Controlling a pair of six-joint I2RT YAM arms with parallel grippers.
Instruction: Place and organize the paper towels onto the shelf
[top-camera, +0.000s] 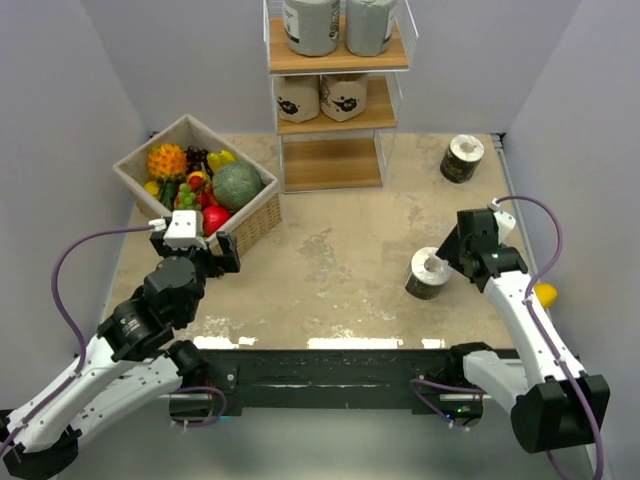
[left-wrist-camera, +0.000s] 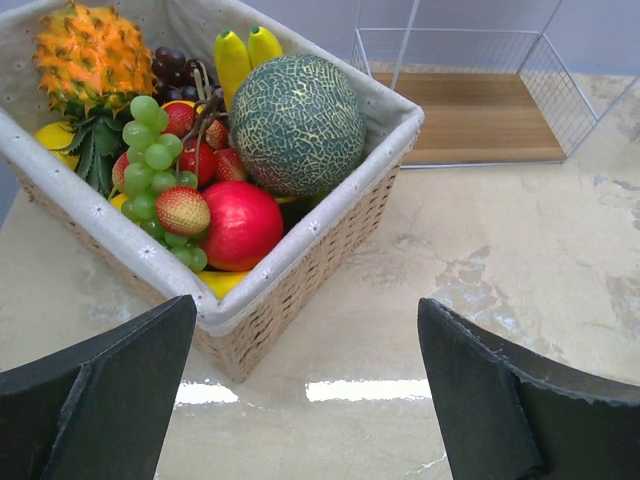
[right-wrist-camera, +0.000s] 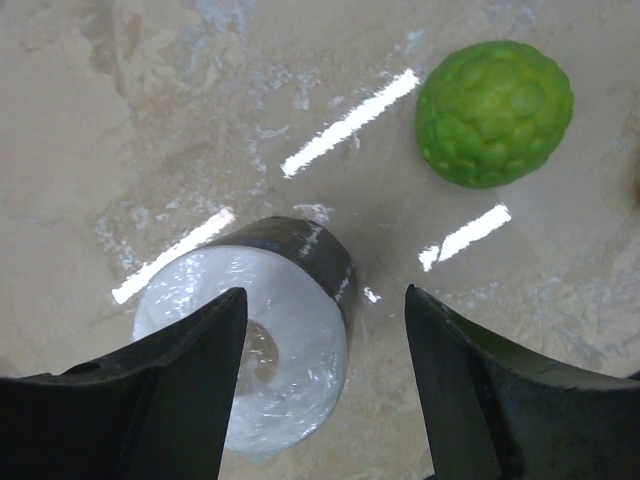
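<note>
Shelf (top-camera: 330, 165): grey rolls (top-camera: 311, 25) on top tier, tan rolls (top-camera: 298, 97) on middle, bottom board bare | Outstanding: far dark roll (top-camera: 462, 158) and near dark roll (top-camera: 428, 273), both on table (top-camera: 330, 260) | Right gripper (right-wrist-camera: 322, 295): jaws partly apart over near dark roll, no grip evident | Left gripper (left-wrist-camera: 307, 305): wide apart, empty, by basket (top-camera: 255, 215) | Judged: four of six placed.

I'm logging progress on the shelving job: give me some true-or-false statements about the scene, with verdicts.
The shelf has a bare bottom board. True.
Two dark rolls stand on the table. True.
The left gripper holds a roll. False: it is open and empty, near the fruit basket.
The grey rolls sit on the middle board. False: they sit on top; the tan rolls are in the middle.
</note>
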